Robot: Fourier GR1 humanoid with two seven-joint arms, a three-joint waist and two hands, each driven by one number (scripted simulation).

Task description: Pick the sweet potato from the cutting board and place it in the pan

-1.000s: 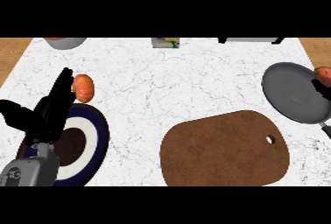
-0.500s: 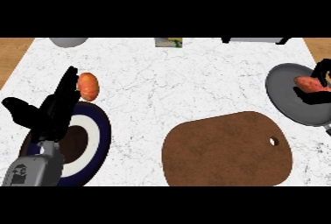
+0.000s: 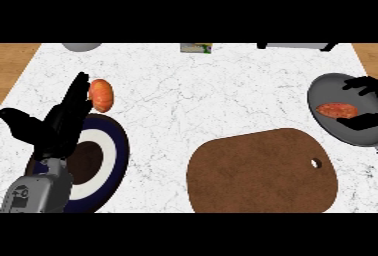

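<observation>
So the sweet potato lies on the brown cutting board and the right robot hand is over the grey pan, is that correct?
Not quite. The head view shows the sweet potato lying in the grey pan, not on the brown cutting board. The right robot hand is over the pan, as you say.
</observation>
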